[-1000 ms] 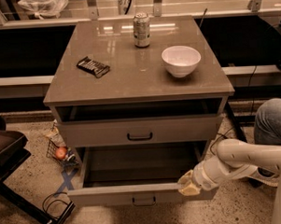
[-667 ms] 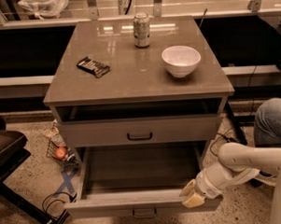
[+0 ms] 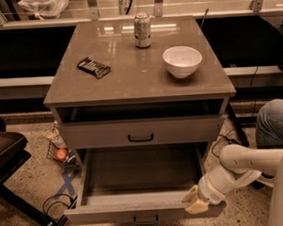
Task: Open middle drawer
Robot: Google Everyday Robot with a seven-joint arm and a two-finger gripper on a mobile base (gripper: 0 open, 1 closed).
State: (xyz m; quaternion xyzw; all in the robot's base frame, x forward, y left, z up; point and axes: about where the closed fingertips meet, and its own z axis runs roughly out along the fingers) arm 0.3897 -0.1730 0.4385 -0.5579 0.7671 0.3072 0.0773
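Worktop [image 3: 130, 82] carries white bowl [image 3: 182, 61]; soda can [image 3: 142, 30] behind-L of bowl; dark snack bar [image 3: 93, 67] well L of bowl. Claw [image 3: 196, 203] far below bowl, under worktop level.

High front view, hand [image 3: 196, 203] lower right

Warm, dim light is coming from overhead at the far side and is giving the whole scene a brownish cast. Glare is streaking the far edge of the tabletop [image 3: 130, 82] around the can [image 3: 142, 30], and the white bowl [image 3: 182, 61] is shining brightly. Deep shadow is filling the far left and right, and dimming the middle drawer [image 3: 103, 214] inside. The gripper [image 3: 196, 203], at that drawer's near right corner, is catching pale light
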